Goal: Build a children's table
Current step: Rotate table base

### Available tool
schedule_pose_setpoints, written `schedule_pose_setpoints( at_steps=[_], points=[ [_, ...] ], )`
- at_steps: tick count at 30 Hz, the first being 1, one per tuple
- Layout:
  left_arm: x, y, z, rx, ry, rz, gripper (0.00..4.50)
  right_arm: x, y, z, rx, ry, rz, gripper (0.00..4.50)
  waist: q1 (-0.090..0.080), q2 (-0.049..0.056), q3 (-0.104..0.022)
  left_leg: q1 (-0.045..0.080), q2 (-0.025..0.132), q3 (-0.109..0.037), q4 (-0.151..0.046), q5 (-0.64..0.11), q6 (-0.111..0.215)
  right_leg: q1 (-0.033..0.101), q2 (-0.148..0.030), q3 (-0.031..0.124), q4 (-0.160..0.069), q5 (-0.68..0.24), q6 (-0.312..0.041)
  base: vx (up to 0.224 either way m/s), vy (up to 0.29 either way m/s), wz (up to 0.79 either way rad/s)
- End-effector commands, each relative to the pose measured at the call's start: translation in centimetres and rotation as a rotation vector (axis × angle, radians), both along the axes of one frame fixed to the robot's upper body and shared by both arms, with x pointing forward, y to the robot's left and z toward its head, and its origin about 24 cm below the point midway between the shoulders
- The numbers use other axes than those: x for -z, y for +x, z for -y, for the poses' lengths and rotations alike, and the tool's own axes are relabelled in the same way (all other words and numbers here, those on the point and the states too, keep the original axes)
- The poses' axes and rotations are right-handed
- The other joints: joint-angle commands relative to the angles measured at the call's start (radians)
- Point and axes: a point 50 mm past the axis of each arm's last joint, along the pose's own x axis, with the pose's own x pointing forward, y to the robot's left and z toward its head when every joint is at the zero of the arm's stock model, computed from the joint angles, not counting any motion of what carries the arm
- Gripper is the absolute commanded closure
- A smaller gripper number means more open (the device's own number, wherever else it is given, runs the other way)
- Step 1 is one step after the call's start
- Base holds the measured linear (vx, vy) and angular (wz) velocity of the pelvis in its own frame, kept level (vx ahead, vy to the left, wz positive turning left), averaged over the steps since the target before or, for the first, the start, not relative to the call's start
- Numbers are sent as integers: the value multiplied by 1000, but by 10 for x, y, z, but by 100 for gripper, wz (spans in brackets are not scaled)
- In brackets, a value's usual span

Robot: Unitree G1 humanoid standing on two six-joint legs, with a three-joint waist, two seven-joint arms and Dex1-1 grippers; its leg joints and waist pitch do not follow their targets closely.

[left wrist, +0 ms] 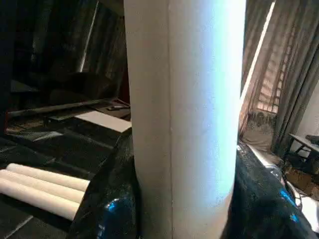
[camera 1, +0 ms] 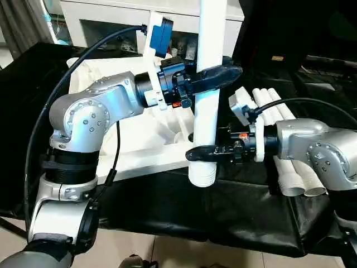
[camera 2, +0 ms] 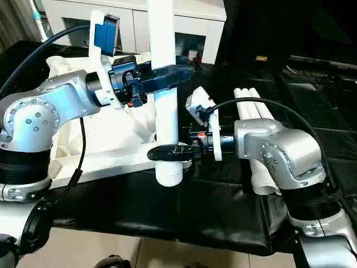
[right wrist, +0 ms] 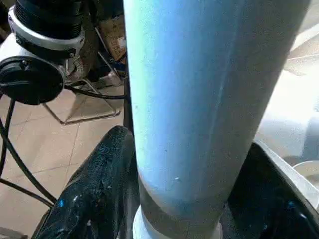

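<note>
Both of your grippers, the left gripper up high and the right gripper down low, had their fingers clamped on the upright leg above the table top, and it could have slipped if you let go.

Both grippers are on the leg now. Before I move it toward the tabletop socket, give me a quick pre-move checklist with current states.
1. Left gripper shut on the upright leg, upper part: ok.
2. Right gripper shut on the same leg near its threaded end: ok.
3. Leg roughly vertical, threaded end down: ok.
4. Threaded end lined up over a corner socket of the tabletop: not ok; it hangs at the near edge.
5. Spare legs lying aside on the black cloth, out of the way: ok.
6. Thread condition: cannot tell.
</note>
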Motion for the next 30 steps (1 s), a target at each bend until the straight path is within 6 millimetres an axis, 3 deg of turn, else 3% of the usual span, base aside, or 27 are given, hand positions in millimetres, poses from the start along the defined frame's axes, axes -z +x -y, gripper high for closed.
schedule_pose_setpoints(
  at_steps=[1, 10, 21, 24, 30],
  points=[
    [-7, -3, 1, -5, -1, 44, 273, 6, -4, -3, -29, -10, -26, 181, -1, 4, -84, 21, 57, -16, -69, -54, 24, 58, -58, 33, -53, -5, -280, 0, 0, 0],
    [-7, -2, 1, -8, -5, 43, 273, 6, -3, -3, -18, 1, -33, 261, -1, 5, -85, 21, 58, -16, -68, -53, 24, 58, -59, 33, -52, 3, -282, 0, 0, 0],
    [-8, -2, -1, -21, -16, 43, 273, 6, 0, -4, 9, 23, -7, 265, 0, 4, -87, 21, 58, -15, -68, -53, 20, 58, -59, 33, -52, -2, -278, 0, 0, 0],
    [-8, -1, -1, -27, -19, 43, 273, 4, 2, -4, 22, 37, 4, 195, -1, 3, -88, 20, 57, -15, -67, -43, 23, 59, -58, 32, -50, 13, -280, 0, 0, 0],
    [-8, -1, -3, -32, -22, 44, 275, 4, 2, -5, 28, 42, -1, 177, 0, 5, -89, 21, 57, -15, -67, -40, 24, 59, -58, 32, -50, 19, -281, 0, 0, 0]
  ],
)
